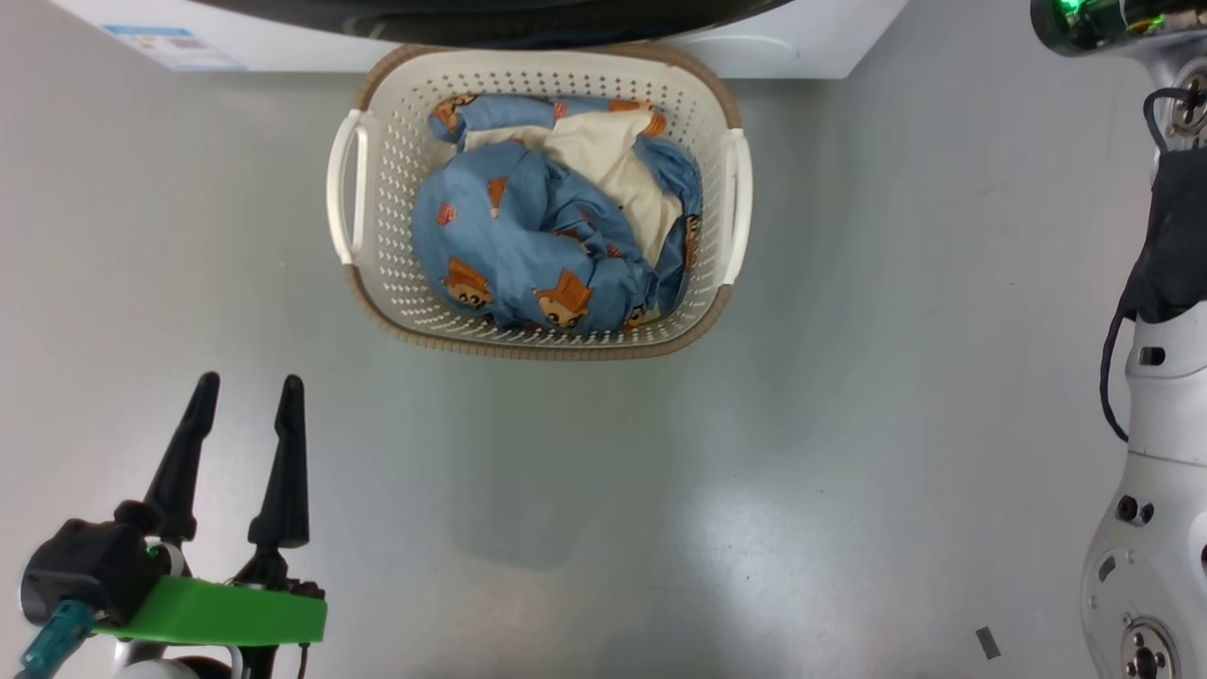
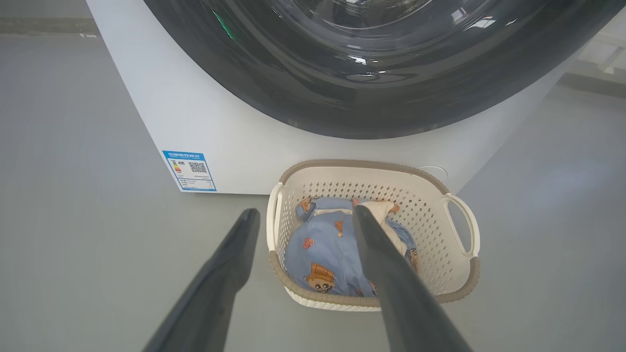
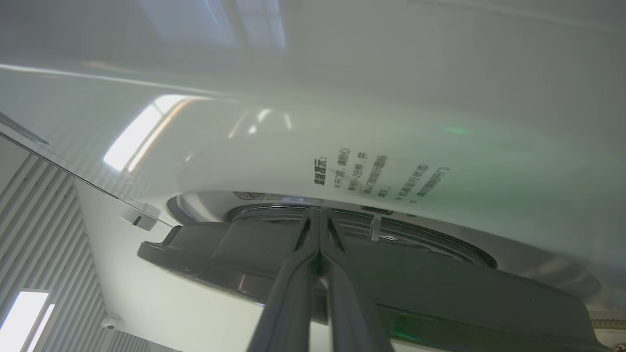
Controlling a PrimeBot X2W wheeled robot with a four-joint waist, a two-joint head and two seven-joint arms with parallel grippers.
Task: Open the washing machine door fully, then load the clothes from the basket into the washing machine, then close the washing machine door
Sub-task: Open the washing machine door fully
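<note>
Closed tight, right jaws sit at the door (image 3: 464, 298) rim; left jaws hang wide. Clothes (image 1: 528, 236) lie in the basket (image 1: 396, 189) before the washing machine (image 1: 801, 42). Door-opening seems in hand: next, swing it fully.

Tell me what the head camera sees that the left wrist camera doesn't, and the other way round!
Head, not left wrist: the right arm and the green bracket behind the left end effector.
Left wrist, not head: the glass window in the door.
Both: the basket of clothes on the floor before the washer, its blue label, and the open left end effector's fingers.
</note>
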